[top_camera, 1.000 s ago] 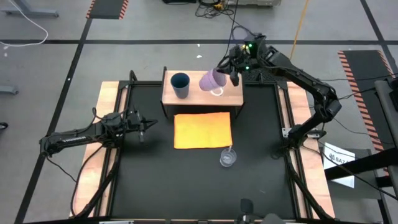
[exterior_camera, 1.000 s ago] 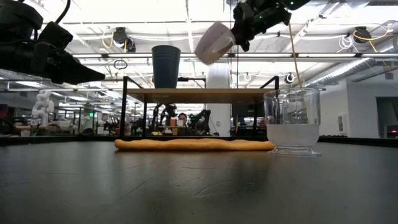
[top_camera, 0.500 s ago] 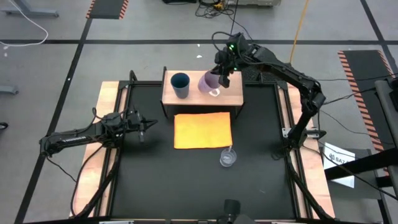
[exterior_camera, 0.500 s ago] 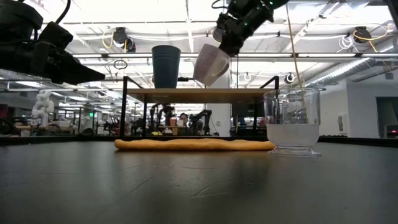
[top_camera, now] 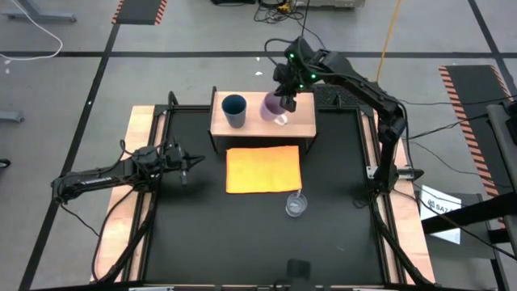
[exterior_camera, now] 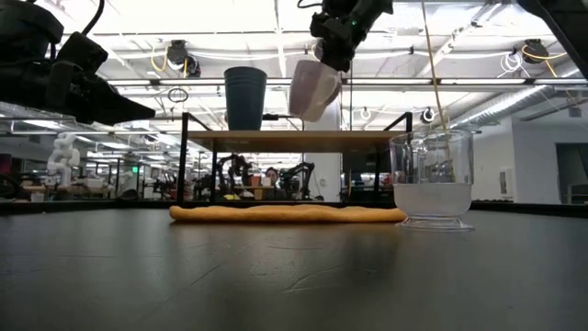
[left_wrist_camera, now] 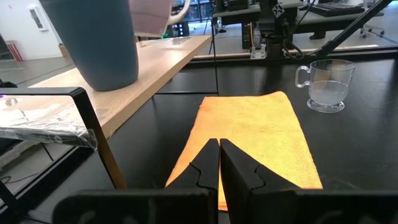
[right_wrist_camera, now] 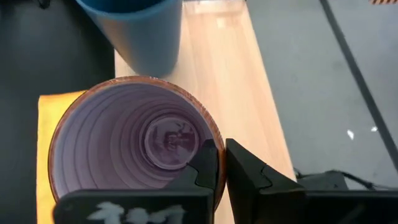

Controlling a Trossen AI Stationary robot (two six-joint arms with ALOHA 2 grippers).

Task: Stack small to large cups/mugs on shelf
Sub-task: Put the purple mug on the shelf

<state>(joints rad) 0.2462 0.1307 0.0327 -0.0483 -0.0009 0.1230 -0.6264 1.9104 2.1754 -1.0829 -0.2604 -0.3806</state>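
Lilac mug (top_camera: 272,107) — pinched at its rim by the right gripper (top_camera: 284,100), now swung upright over the shelf (top_camera: 303,127) beside the blue tumbler (top_camera: 234,110); placement near.

The lilac mug's (right_wrist_camera: 134,152) handle is hidden in the right wrist view, and its lower rim is covered by the right tool (right_wrist_camera: 221,163). The dark blue tumbler (left_wrist_camera: 93,38) is cut off at the left wrist picture's upper edge. The mug does not touch the shelf (exterior_camera: 296,139).
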